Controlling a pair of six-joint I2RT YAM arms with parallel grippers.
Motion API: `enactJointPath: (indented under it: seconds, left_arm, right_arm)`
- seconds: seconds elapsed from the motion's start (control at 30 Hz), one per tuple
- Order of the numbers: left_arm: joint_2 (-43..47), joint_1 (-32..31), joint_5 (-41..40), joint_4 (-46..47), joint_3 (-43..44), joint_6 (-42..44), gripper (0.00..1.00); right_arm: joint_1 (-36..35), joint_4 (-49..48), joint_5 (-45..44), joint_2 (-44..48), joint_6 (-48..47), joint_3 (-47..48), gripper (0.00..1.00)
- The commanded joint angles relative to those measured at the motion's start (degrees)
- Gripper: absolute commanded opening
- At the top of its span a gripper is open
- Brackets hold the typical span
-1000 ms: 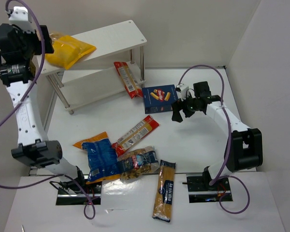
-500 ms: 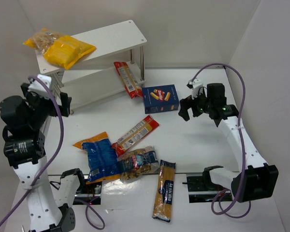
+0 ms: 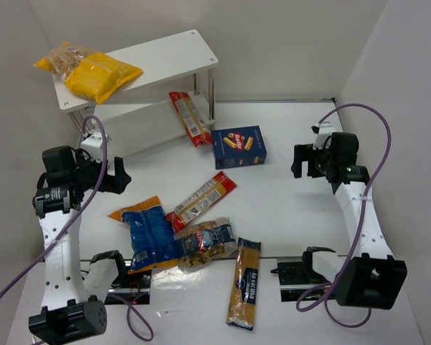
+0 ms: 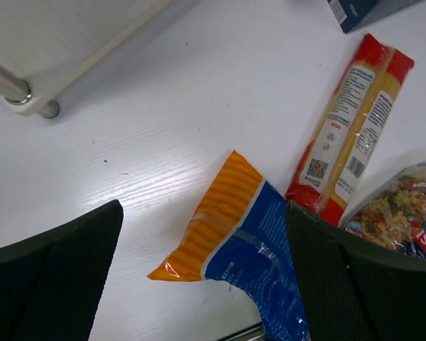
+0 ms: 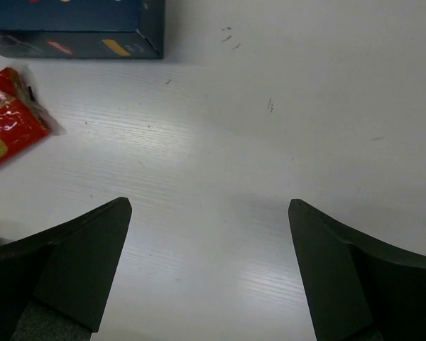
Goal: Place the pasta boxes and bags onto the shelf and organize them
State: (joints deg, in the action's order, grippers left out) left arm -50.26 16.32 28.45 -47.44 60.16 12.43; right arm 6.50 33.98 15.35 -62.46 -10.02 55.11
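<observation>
The white shelf (image 3: 165,54) stands at the back left, with a yellow bag (image 3: 100,74) on its top board. A red packet (image 3: 188,117) leans at its right legs, beside the dark blue box (image 3: 238,146). Lying mid-table are another red packet (image 3: 201,198), the blue-orange bag (image 3: 147,231), a clear bag (image 3: 205,241) and a long blue-labelled packet (image 3: 245,282). My left gripper (image 3: 118,176) hangs open above the blue-orange bag's (image 4: 234,241) orange end, holding nothing. Off to the right of the box (image 5: 78,28), my right gripper (image 3: 302,159) is open over bare table.
White walls close in on the left, back and right. The arm bases and purple cables (image 3: 359,237) take up the near edge. A shelf foot (image 4: 50,108) stands near my left gripper. The red packet's end (image 5: 11,121) shows left of my right gripper.
My left arm came down from the shelf's top to a height well above the table by the blue-orange bag. My right arm drew back to the right, away from the box. Both stayed open.
</observation>
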Motion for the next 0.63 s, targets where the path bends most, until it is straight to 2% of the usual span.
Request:
enactJointPath:
  seconds: [0.0, 0.07, 0.17, 0.27, 0.6]
  left_arm:
    - [2.2, -0.1, -3.2, 6.1, -0.7, -4.4, 1.00]
    - [3.2, -0.1, -3.9, 9.2, -3.8, -6.8, 1.00]
    - [2.7, -0.1, -3.2, 8.8, -3.8, -6.9, 1.00]
    - [3.8, -0.1, -6.1, 8.8, -3.8, -7.4, 1.00]
    - [7.4, -0.1, -6.6, 9.3, -3.8, -7.4, 1.00]
  right_arm:
    - [1.1, -1.7, -4.4, 4.2, 1.8, -1.6, 1.00]
    - [1.1, -2.2, -4.9, 5.3, 1.8, -2.1, 1.00]
    - [1.1, -2.2, -5.6, 5.3, 1.8, -2.1, 1.00]
    - [1.1, -2.2, -6.1, 5.3, 1.8, -2.1, 1.00]
    - [1.1, -3.6, -5.9, 10.5, 1.9, -3.2, 1.00]
